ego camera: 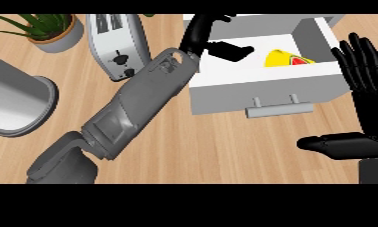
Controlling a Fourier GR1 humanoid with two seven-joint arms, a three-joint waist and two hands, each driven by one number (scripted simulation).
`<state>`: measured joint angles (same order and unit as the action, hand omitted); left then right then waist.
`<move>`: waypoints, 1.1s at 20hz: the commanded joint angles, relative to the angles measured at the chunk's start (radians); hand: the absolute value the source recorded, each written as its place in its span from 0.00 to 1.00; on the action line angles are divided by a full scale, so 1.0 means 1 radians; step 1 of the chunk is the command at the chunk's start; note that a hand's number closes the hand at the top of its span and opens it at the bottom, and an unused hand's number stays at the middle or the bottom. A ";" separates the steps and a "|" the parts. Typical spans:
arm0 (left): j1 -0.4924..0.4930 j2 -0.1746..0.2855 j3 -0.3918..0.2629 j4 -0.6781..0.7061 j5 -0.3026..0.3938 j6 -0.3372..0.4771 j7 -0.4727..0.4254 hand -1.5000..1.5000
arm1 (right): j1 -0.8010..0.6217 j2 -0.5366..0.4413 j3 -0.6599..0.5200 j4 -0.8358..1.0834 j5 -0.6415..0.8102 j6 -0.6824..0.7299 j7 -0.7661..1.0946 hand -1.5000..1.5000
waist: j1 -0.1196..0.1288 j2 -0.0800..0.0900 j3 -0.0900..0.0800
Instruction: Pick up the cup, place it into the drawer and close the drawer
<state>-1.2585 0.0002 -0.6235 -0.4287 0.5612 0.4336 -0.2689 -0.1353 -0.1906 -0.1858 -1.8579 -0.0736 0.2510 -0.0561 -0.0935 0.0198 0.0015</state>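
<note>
L robot hand (204, 35) near 1 cup (283, 59), 1 drawer (258, 89).

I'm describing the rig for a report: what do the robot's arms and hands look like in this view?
The left forearm is grey, built of boxy segments with a lighter panel and a darker section towards the elbow. The left hand and the right hand, at the view's right edge, are both glossy black. No cables show.
</note>
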 commanded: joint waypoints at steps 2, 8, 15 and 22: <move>0.023 0.000 -0.058 0.013 0.017 0.061 -0.044 0.00 | 0.035 0.006 -0.003 -0.036 -0.002 0.006 -0.030 0.00 | -0.009 0.002 0.000; 0.022 0.000 -0.025 -0.061 0.081 0.089 -0.149 0.00 | -0.007 0.008 -0.005 -0.021 -0.187 0.096 0.035 0.00 | 0.011 -0.001 -0.001; -0.060 0.000 0.067 -0.073 0.129 0.064 -0.108 0.00 | 0.094 -0.063 0.025 -0.144 -0.122 0.167 0.040 1.00 | 0.059 -0.016 -0.001; 0.045 0.068 0.105 -0.203 0.115 0.058 -0.099 0.00 | 0.107 -0.142 0.057 -0.150 0.034 0.210 0.052 1.00 | 0.094 -0.022 -0.002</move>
<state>-1.2605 0.0429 -0.5511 -0.5925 0.6773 0.5014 -0.3550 -0.0487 -0.3064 -0.1506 -1.9949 -0.1291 0.4443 0.0112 -0.0114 -0.0011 -0.0002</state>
